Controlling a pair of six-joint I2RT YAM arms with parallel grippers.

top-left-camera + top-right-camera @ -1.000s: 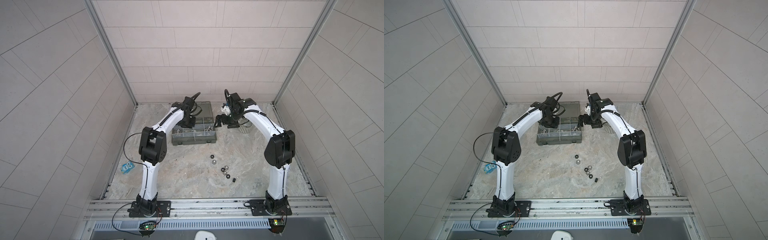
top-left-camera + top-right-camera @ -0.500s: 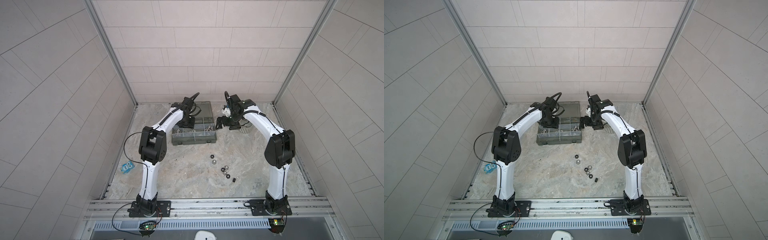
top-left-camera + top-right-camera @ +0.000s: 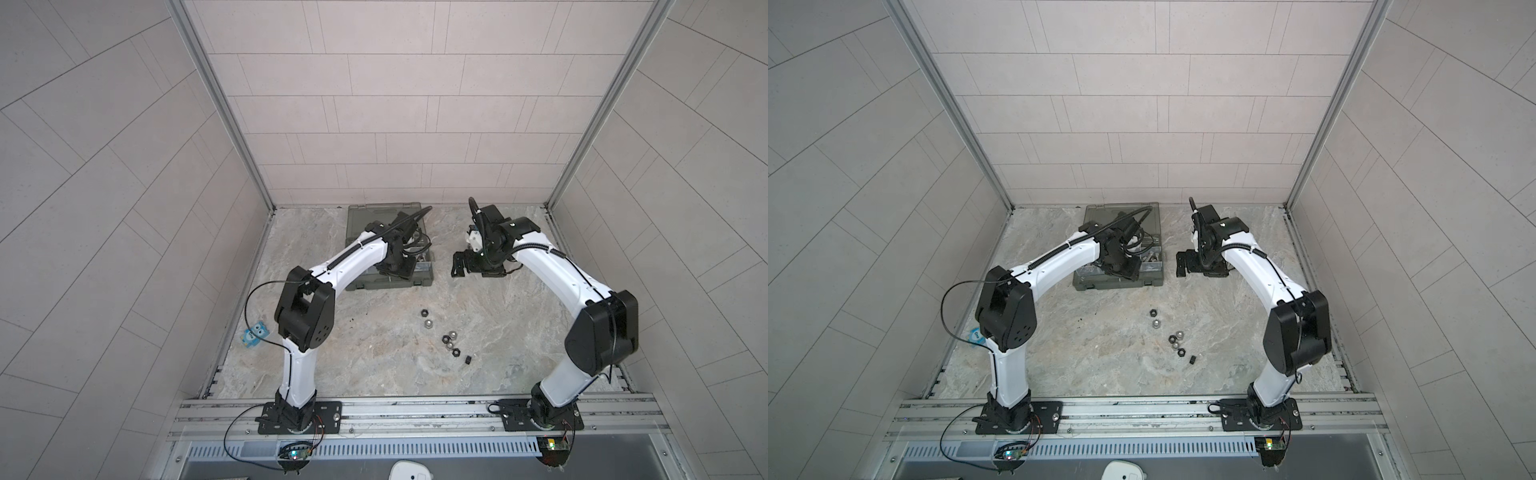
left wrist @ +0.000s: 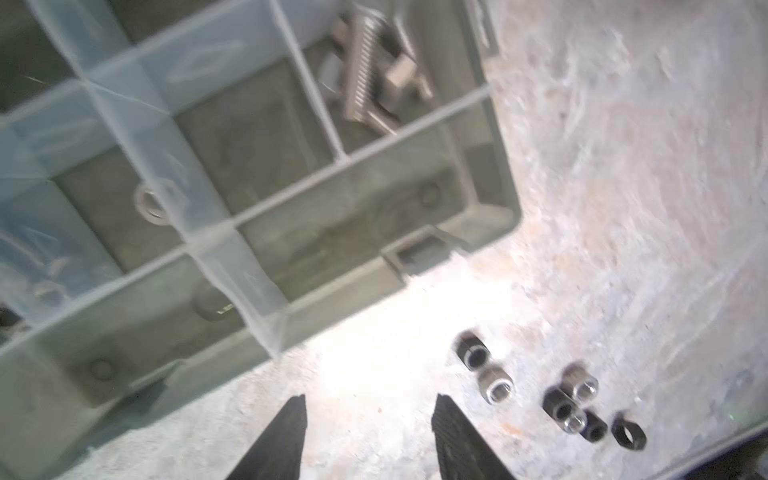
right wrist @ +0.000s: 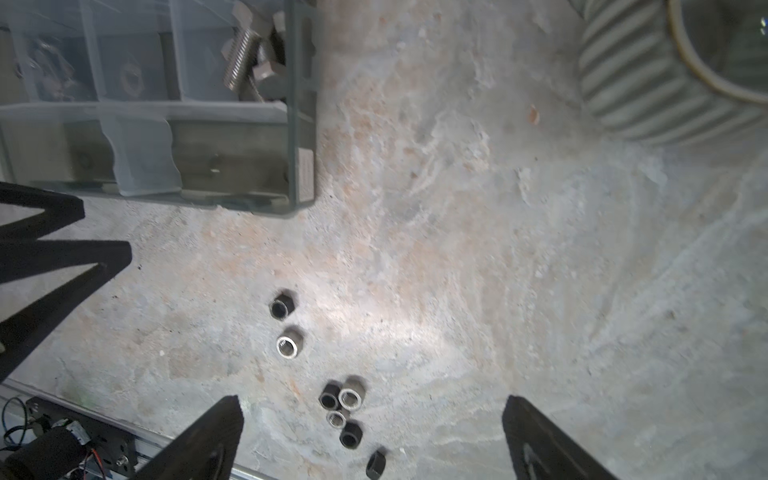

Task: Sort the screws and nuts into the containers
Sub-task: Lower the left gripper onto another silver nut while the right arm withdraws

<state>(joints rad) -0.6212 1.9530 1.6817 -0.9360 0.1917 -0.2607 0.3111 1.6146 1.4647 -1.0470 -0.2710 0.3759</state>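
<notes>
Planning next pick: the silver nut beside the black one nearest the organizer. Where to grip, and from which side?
Probably straight down from above. The silver nut lies flat on the table with its bore up, so its outer sides are the only hold. Pinch across two opposite sides, with the jaws landing clear of the black nut, which sits close beside it toward the organizer.
</notes>
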